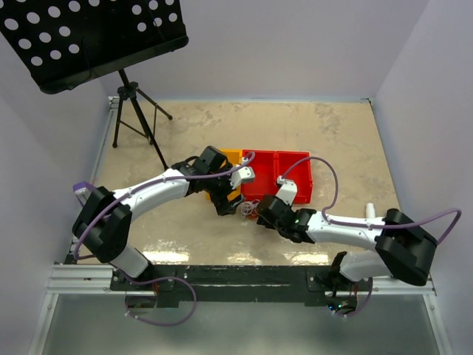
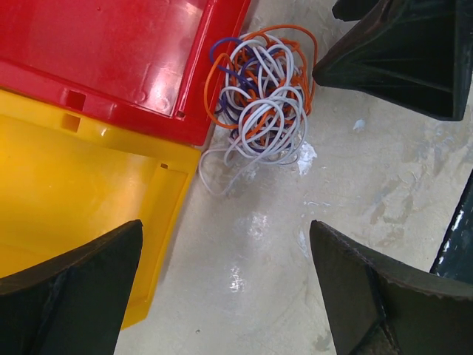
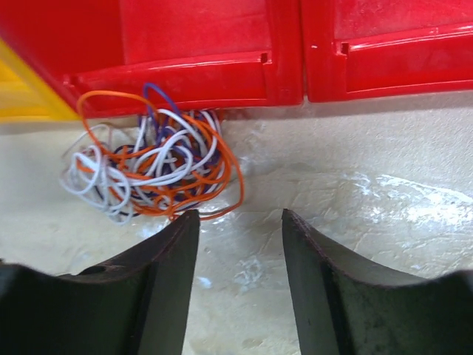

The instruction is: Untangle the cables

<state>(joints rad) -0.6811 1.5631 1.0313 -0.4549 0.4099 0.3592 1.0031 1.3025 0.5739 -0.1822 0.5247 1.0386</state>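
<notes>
Cables (image 2: 259, 96) knotted beside red bin (image 2: 111, 52); we see left gripper (image 2: 225, 288) fingers spread wide, right gripper (image 3: 240, 220) fingers parted, empty, presumably poised to tease strands.

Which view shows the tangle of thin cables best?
Left wrist: the tangle of thin white, orange and purple cables lies whole and sharp. Right wrist blurs it slightly; top external shows a tiny clump.

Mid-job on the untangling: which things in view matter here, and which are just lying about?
Job: cables, one tangled white, orange and purple clump; left gripper; right gripper.
Lying about: red bins; yellow bin; music stand.
</notes>
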